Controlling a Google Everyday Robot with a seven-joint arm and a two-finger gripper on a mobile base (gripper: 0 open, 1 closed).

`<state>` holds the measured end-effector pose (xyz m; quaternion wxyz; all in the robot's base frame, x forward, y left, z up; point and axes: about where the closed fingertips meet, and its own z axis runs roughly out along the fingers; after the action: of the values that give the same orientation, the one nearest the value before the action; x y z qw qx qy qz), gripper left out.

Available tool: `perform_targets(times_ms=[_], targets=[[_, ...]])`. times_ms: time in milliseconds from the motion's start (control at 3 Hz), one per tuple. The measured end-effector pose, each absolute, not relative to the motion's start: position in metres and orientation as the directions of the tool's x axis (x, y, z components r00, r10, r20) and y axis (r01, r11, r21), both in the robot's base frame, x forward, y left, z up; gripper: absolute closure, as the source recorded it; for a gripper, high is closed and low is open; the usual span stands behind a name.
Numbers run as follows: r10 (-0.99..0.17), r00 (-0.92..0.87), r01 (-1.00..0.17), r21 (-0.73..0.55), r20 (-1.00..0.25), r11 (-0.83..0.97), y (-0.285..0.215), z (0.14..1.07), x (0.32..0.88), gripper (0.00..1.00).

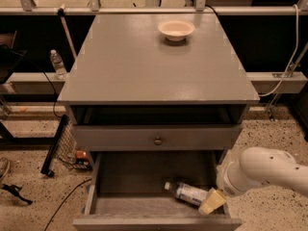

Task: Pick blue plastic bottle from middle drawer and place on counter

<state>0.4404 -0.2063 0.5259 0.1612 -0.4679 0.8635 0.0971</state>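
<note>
Gripper: the gripper (212,201) is low in the front right corner of the middle drawer (130,207), at the base end of the blue plastic bottle (189,193) and touching or just beside it. Whether it is open, closed or gripping cannot be told from this view.
Arm: the white arm (264,170) comes in from the right edge, past the drawer's right side, and bends down into the drawer.
Blue plastic bottle: it lies on its side on the drawer floor, right of centre. Its white cap points to the back left and its labelled body runs toward the gripper.
Middle drawer: pulled well out toward the camera, with a worn, paler floor.
Upper drawer: the shallower front with the round knob (158,140) sits just above, pushed in, with a dark open gap over it.
Counter: the counter (144,66) is a flat grey top, and a pale bowl (176,29) stands near its back edge, right of centre.
Surroundings: a clear water bottle (58,64) stands upright on a low ledge to the left of the cabinet, well apart from the drawer.
</note>
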Motion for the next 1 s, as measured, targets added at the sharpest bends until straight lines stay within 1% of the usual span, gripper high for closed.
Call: perform_targets(times_ms=[1000], targets=[[-0.771,-0.498,-0.851,0.051,-0.396,0.523,-0.19,0.445,0.471,0.0]])
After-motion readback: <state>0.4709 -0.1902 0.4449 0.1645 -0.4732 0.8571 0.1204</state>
